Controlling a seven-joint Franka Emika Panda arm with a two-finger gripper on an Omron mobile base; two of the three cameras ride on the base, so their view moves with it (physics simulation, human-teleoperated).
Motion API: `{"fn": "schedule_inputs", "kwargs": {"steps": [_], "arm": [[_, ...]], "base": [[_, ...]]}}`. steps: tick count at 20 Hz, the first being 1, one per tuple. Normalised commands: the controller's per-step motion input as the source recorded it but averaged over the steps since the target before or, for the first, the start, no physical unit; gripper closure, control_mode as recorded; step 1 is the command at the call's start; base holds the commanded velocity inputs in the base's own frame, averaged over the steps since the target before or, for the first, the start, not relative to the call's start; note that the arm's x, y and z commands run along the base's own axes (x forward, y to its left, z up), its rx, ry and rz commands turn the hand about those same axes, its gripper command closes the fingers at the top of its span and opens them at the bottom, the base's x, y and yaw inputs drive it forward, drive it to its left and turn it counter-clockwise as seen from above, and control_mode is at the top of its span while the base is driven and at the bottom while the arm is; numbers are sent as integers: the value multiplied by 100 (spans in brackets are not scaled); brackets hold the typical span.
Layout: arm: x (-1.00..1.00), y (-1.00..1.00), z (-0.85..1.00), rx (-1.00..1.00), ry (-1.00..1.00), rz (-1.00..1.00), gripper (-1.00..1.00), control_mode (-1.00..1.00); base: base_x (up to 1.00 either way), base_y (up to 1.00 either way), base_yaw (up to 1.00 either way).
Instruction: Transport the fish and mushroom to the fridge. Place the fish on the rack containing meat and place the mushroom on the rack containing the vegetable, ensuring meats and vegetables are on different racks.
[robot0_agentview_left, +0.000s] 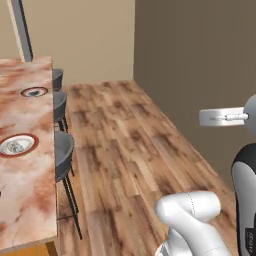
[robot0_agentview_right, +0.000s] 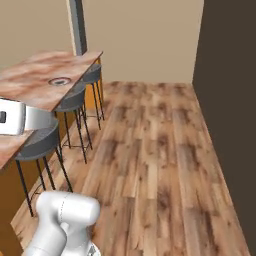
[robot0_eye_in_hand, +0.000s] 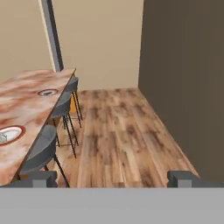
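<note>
the hand (robot0_eye_in_hand: 112, 178) hangs with its two dark tips spread wide, nothing between them, above the brown wooden plank floor (robot0_eye_in_hand: 118, 140). left of it runs the long reddish marbled tabletop (robot0_eye_in_hand: 26, 105), grey bar stools (robot0_eye_in_hand: 41, 151) beside it; the fish and mushroom cannot be made out. beige wall (robot0_eye_in_hand: 100, 39) beyond.

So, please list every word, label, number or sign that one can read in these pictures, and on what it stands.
None can be read.
A faint dark marking low on the robot arm is too small and blurred to read.
The counter, stools and walls bear no text.
</note>
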Motion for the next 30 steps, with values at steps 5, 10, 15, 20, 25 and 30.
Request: {"fn": "schedule_inputs", "kwargs": {"steps": [5, 10, 15, 20, 25, 30], "arm": [[0, 0, 0, 0, 0, 0, -100, 100], [0, 0, 0, 0, 0, 0, -100, 100], [0, 0, 0, 0, 0, 0, -100, 100], [0, 0, 0, 0, 0, 0, -100, 100], [0, 0, 0, 0, 0, 0, -100, 100], [0, 0, 0, 0, 0, 0, -100, 100]], "base": [[83, -53, 59], [51, -100, 33], [53, -81, 47], [39, -30, 74], [29, -12, 86], [29, -50, 68]]}}
